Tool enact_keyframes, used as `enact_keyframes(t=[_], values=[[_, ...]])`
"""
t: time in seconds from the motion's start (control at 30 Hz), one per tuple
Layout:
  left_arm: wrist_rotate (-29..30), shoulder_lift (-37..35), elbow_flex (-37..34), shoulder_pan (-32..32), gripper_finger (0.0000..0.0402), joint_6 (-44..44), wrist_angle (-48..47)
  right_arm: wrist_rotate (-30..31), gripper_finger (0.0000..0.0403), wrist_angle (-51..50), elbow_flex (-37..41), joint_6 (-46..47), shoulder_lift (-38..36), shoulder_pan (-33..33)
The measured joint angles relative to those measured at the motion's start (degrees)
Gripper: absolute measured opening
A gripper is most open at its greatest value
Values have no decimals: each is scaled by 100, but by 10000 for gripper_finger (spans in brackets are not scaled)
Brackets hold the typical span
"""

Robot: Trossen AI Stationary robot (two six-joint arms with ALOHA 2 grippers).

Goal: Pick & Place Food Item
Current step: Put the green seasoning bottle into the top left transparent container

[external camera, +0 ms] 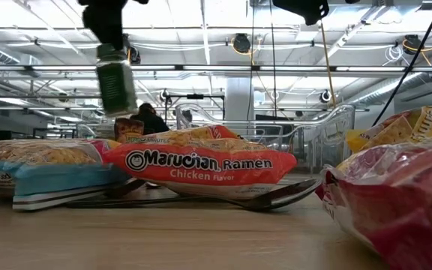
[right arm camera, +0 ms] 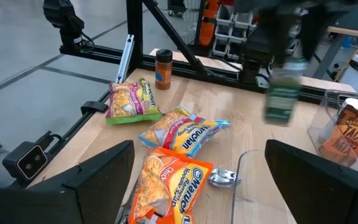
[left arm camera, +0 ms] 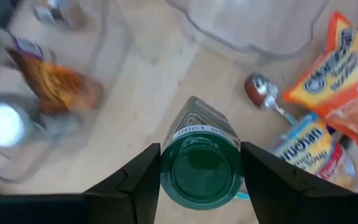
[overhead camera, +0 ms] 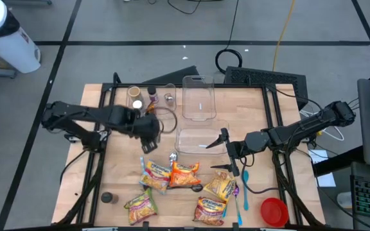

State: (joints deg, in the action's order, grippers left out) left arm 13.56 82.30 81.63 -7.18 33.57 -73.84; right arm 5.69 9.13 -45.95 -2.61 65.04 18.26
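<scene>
Left gripper (left arm camera: 199, 171) pinches a green-capped jar (left arm camera: 199, 163) by its sides, held in the air above the table (overhead camera: 124, 176), beside the near clear bin (overhead camera: 201, 140), presumably for transfer. Right gripper (overhead camera: 227, 153) hangs spread and empty on that bin's other side, clear of the jar's likely path.

A green-capped jar (left arm camera: 199, 163) with a dark green label hangs between dark fingers (left arm camera: 143, 180). Beside it on the pale wooden table (overhead camera: 121, 173) lies an orange-red ramen packet (external camera: 201, 166) lettered in white, with a blue-edged packet (external camera: 43, 169) next to that. Further from the jar sit a yellow and green packet (right arm camera: 131, 99), a red bowl (overhead camera: 273, 210) and a blue utensil (overhead camera: 244, 186).
</scene>
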Motion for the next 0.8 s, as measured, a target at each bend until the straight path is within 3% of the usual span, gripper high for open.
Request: enact_keyframes(t=[0.27,0.43,0.63,0.8], values=[[-152,3,812,1290,194,-1396,74,0,357,-10,0,0,0,0],[-159,-8,1070,2239,118,-2147,247,0,357,-7,0,0,0,0],[-733,64,1068,3184,14,-2770,1038,7,357,-33,0,-23,0,-4],[-897,146,1066,3485,26,-2991,1150,10,357,-57,0,-22,0,-7]])
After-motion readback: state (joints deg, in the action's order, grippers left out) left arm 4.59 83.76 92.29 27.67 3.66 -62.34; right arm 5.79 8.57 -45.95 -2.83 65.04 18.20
